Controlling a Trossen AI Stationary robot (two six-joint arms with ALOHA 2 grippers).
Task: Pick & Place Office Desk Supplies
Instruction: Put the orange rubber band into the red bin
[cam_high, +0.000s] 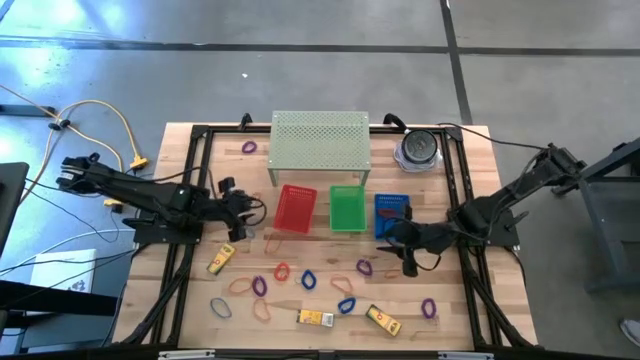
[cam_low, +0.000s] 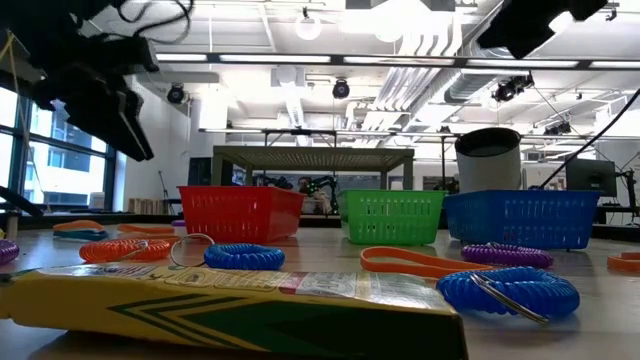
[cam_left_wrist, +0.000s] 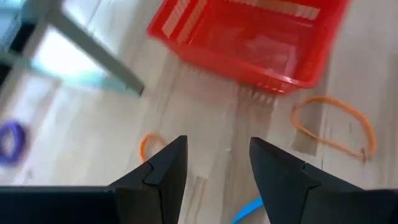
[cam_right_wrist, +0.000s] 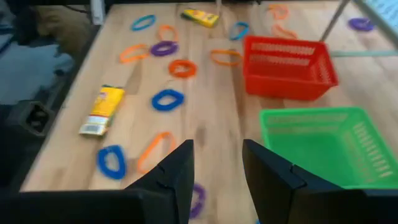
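Rubber-band loops in red, orange, blue and purple lie scattered on the wooden table's near half, such as a blue one (cam_high: 309, 281) and a purple one (cam_high: 429, 307). Three small yellow boxes (cam_high: 221, 259) (cam_high: 315, 318) (cam_high: 382, 320) lie flat among them. My left gripper (cam_high: 250, 212) (cam_left_wrist: 217, 143) stands open over bare wood, just left of the red basket (cam_high: 295, 208) (cam_left_wrist: 249, 37). My right gripper (cam_high: 385, 240) (cam_right_wrist: 217, 146) is open too, in front of the blue basket (cam_high: 392, 213), pointing across the table toward the green basket (cam_right_wrist: 317, 143). Nothing sits between either pair of fingers.
The red, green (cam_high: 347, 208) and blue baskets stand in a row at mid-table. Behind them is a pale perforated shelf (cam_high: 320, 145), with a round dark container (cam_high: 418, 148) at the back right. A black frame rail (cam_high: 185, 190) runs around the table edges.
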